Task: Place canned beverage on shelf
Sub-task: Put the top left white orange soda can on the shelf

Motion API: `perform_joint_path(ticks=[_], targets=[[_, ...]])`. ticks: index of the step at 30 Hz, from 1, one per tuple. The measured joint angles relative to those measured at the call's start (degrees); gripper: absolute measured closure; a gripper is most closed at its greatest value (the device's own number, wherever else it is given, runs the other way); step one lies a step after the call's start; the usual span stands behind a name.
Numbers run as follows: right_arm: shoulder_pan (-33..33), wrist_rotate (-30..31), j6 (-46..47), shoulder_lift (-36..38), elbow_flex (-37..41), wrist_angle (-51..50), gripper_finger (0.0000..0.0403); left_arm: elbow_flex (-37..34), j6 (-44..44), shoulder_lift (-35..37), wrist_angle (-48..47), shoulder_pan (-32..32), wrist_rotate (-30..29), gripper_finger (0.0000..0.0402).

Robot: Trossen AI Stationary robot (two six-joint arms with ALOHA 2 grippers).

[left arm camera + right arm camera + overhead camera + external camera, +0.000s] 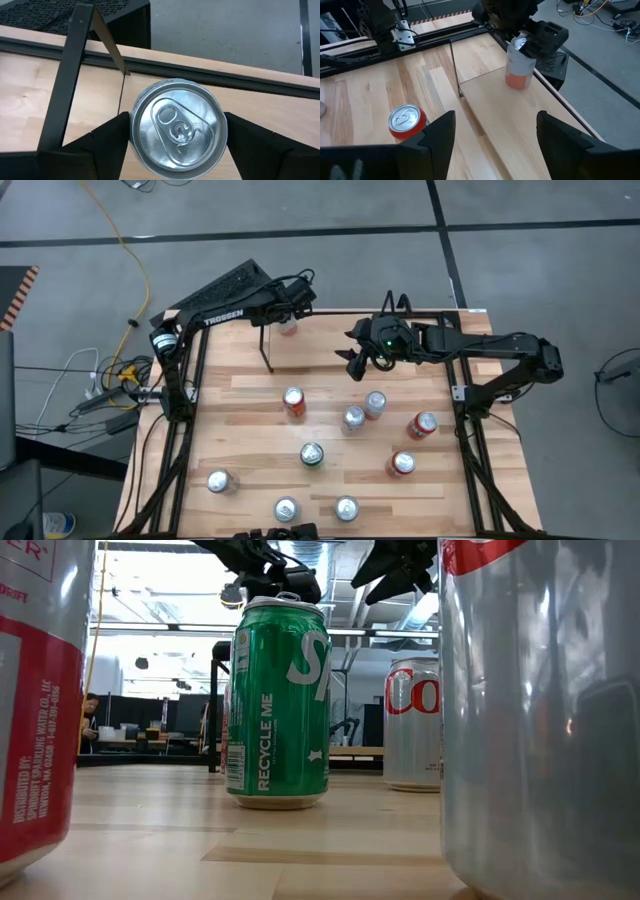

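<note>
Where the shelf (520, 115) ends, left fingers (250, 145) flank a can (176, 129).

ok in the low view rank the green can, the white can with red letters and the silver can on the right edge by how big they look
1. silver can, fills the right edge
2. green can
3. white can with red letters

This order likely reflects nearness to the camera; true sizes may well match.

Bright, even light (foreground cans blurred)

bare shelf floor (520, 120) lies open beside the can (518, 67); wire upright (455, 67) bounds it.
</note>
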State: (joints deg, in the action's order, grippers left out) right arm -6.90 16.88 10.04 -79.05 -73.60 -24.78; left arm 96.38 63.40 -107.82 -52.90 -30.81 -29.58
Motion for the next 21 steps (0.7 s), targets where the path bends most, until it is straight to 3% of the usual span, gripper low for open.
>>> perform_joint_path(ticks=[7,21], targets=[[0.0,0.0,-0.1,0.0,0.0,0.0,0.0143,0.0,-2.8,-0.1,-0.1,0.0,0.4,0.0089],[0.0,0.2,-0.3,0.0,0.0,0.0,0.0142,-0.1,-6.9,-0.1,1.4,0.0,0.6,0.0086]])
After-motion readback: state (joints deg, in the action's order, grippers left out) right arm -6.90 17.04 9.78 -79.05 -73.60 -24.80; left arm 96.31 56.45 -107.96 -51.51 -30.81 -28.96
